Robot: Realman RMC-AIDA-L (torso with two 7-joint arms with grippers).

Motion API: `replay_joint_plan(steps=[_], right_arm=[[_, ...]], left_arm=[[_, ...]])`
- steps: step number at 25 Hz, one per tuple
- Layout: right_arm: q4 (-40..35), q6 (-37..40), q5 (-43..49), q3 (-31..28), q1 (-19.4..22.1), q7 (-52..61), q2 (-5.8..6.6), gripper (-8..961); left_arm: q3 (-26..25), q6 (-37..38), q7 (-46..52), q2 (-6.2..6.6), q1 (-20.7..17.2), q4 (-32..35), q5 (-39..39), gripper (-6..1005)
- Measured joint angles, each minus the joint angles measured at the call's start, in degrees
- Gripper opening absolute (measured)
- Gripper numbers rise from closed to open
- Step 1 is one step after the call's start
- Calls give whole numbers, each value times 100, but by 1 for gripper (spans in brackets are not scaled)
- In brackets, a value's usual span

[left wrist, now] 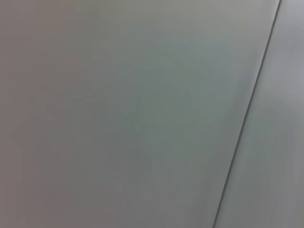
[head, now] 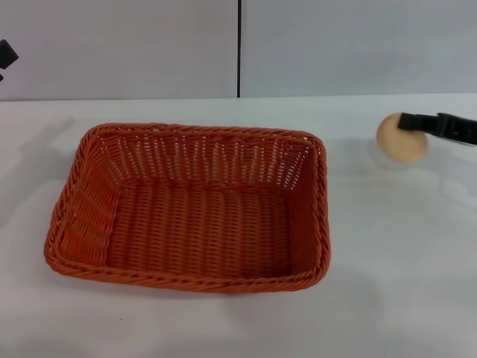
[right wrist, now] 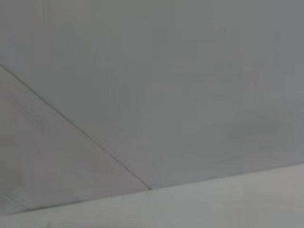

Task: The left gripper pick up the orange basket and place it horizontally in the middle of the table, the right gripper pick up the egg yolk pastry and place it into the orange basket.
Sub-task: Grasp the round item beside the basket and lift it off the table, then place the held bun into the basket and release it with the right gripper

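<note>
White counter (head: 387, 283), grey wall panels behind. Orange basket (head: 190, 207) lies long side across, mid-counter, empty. Egg yolk pastry (head: 402, 139) sits well right of the basket; right gripper (head: 416, 122) reaches it from the right, jaws apparently clamped on it, partly cut off. Left gripper (head: 6, 56) far left of basket, jaws part open.

Your head camera looks forward and down over the counter (head: 387, 261) toward the grey wall (head: 119, 45); both wrist cameras face that seamed wall, the right one also catching the counter's edge.
</note>
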State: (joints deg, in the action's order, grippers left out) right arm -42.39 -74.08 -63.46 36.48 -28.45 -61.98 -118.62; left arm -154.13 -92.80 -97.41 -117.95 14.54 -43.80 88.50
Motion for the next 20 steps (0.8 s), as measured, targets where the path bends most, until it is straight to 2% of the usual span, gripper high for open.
replay_joint_plan(steps=[10,20], right_arm=[[-851,-572,-461,-9,272,346,-27,79],[-1105,-1257,-1092,74,243,513,-3,58]], left_arm=[[-11,150,-121,0,-12,172,0,651],[-11,219,-248,0,-6,301,0,651]])
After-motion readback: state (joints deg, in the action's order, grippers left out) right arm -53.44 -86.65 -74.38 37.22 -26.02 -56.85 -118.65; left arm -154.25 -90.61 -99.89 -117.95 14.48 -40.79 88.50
